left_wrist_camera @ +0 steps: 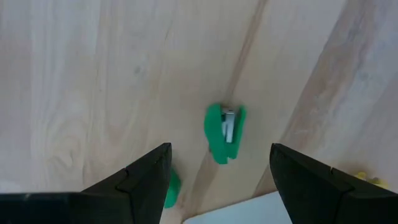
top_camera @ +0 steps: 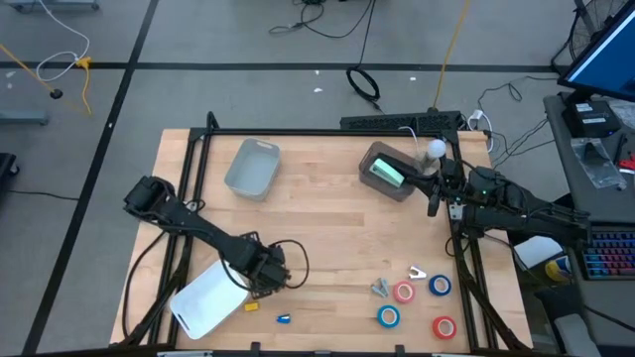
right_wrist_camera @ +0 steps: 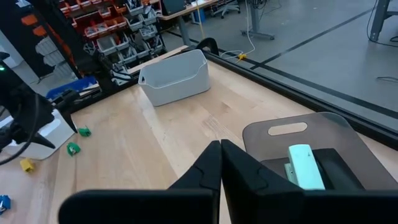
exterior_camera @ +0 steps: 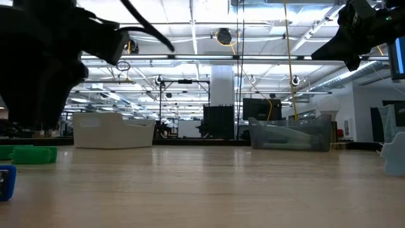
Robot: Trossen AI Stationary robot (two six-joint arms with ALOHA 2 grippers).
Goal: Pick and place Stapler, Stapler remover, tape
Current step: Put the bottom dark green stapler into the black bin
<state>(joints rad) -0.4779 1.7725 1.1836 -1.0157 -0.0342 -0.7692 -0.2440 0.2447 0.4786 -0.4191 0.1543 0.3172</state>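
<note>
Left end effector (left_wrist_camera: 217, 171) part open, hanging above a small green staple remover (left_wrist_camera: 224, 132) lying on the wooden worktop (left_wrist_camera: 93, 74), a second green piece (left_wrist_camera: 172, 185) just beside one finger; right end effector (right_wrist_camera: 220, 163) shut and empty, waiting over the dark bin (right_wrist_camera: 323, 134) with a pale green stapler (right_wrist_camera: 305, 167) already inside. For a good grasp: better to lower straight down, centre the green remover between the fingers, keep clear of the neighbour piece and of the white bin (top_camera: 210, 298) edge, then close gently. Tape rolls (top_camera: 404, 293), red and blue, grouped near the right front corner, well apart from both arms, not yet moved. Only in the high view: the rolls, the whole layout; only in the left wrist view: the remover's exact lie under the fingers; hidden in the high view by the arm itself.
</note>
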